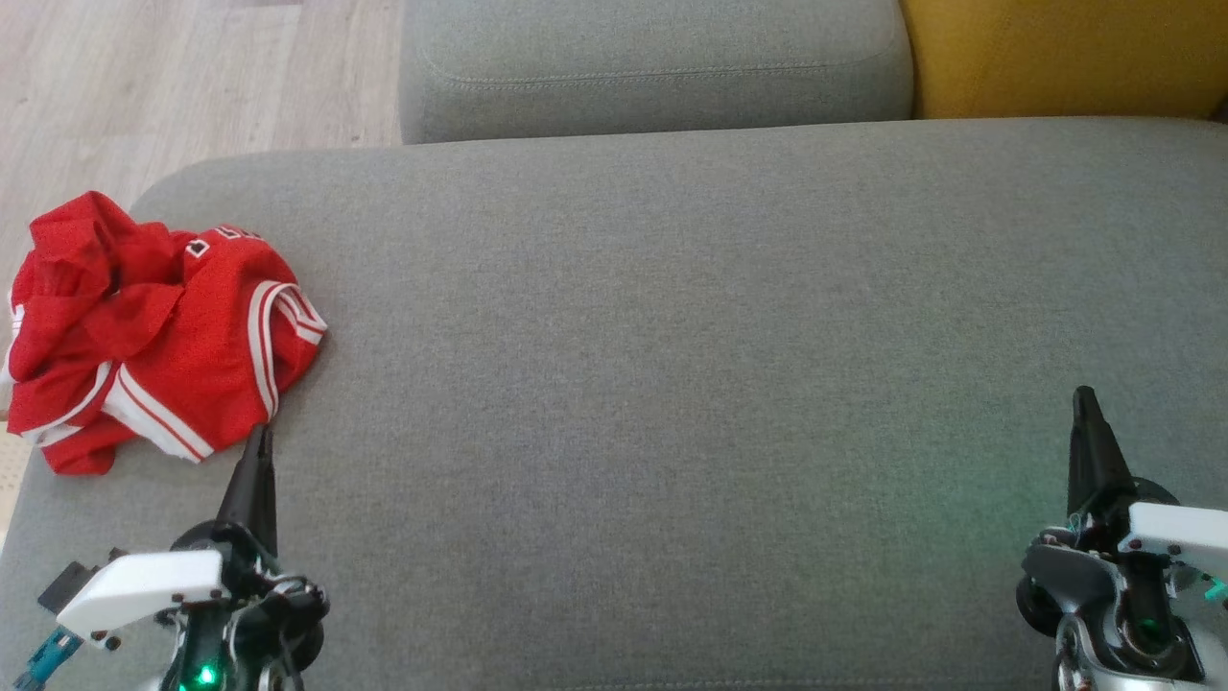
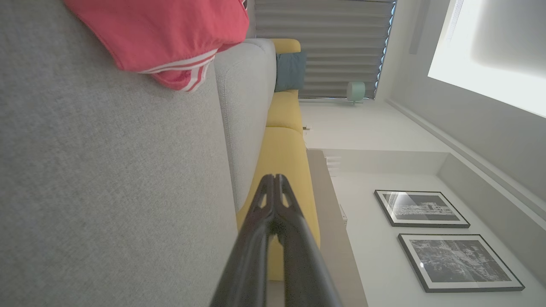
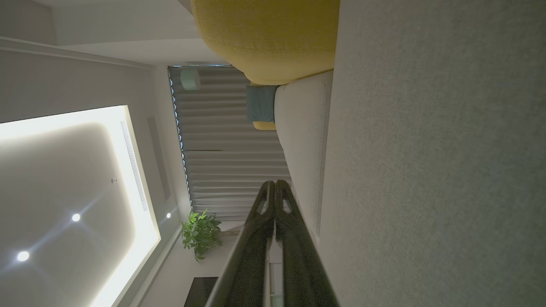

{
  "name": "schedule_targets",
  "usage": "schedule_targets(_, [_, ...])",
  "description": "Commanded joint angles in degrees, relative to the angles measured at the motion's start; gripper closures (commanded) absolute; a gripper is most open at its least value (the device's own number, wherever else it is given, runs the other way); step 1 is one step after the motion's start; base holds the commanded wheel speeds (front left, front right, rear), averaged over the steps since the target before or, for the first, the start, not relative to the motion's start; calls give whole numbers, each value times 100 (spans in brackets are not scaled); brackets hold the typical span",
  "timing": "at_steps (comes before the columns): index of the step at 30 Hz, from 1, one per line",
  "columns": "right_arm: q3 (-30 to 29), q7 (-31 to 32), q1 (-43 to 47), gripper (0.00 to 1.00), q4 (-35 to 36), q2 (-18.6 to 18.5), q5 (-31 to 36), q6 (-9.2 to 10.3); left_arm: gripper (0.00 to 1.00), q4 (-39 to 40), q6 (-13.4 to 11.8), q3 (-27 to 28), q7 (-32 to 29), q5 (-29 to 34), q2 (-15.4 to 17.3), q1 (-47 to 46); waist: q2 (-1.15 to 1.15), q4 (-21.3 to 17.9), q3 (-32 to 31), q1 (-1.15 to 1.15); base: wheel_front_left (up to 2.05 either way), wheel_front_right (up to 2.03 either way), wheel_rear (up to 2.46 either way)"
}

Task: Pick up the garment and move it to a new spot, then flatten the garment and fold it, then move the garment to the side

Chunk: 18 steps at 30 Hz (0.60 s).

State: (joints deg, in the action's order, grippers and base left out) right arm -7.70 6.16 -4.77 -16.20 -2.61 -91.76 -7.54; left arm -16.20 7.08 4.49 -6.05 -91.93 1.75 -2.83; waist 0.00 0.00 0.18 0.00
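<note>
Head view: the red garment (image 1: 153, 331) lies crumpled at the left end of the grey sofa cushion (image 1: 672, 384), its far side drooping past the edge and its folds hiding its true outline. The left gripper (image 1: 261, 440), fingers pressed together and holding nothing, sits just beside the near hem, probably staged for the pick, while the right gripper (image 1: 1084, 395), likewise closed and empty, rests well apart. Left wrist view: closed fingers point along the cushion, garment cut off at the top — right wrist view: closed fingers beside bare cushion, dim, weave hard to read.
</note>
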Motion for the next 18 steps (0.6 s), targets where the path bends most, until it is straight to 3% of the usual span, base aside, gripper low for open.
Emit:
schedule_targets(1, [120, 31, -141, 100, 218, -27, -42, 5, 100, 217, 41, 201, -42, -26, 112, -335, 0, 0, 0, 0, 0, 0, 0])
schedule_targets(18, [120, 31, -141, 100, 218, -27, -42, 5, 100, 217, 41, 201, -42, -26, 112, -335, 0, 0, 0, 0, 0, 0, 0])
